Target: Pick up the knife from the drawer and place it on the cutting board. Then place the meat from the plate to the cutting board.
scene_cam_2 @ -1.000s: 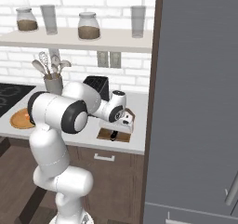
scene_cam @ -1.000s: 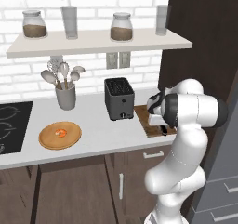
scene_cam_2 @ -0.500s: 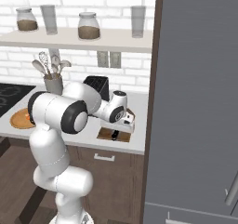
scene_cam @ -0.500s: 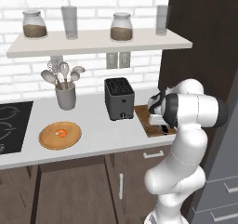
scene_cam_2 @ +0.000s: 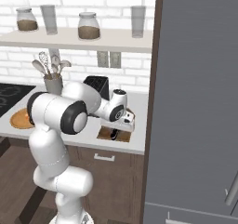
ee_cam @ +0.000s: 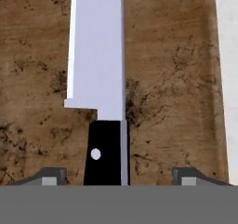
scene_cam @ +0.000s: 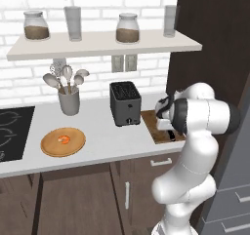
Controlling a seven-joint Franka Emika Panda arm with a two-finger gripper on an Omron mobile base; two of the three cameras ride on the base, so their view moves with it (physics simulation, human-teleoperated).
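Observation:
The knife [ee_cam: 97, 79], silver blade and black handle, lies flat on the dark brown cutting board [ee_cam: 176, 79]. My gripper [ee_cam: 119, 177] stands open just above it, one fingertip [ee_cam: 51, 176] out on each side of the handle, neither touching it. From the base, the cutting board [scene_cam: 152, 127] sits at the counter's right end with the hand over it, and the knife's handle [scene_cam_2: 116, 135] shows at its front edge. The meat [scene_cam: 63, 140], a small orange lump, rests on the round tan plate [scene_cam: 51, 146] far to the left.
A black toaster [scene_cam: 125, 102] stands just left of the board. A grey utensil holder [scene_cam: 69, 101] is at the back, a stovetop [scene_cam: 10, 131] at the far left. A shelf with jars hangs overhead. A tall dark cabinet [scene_cam_2: 195, 102] walls the right side.
The jaws have stayed open around the knife, which still rests on the board. The arm has stayed in place.

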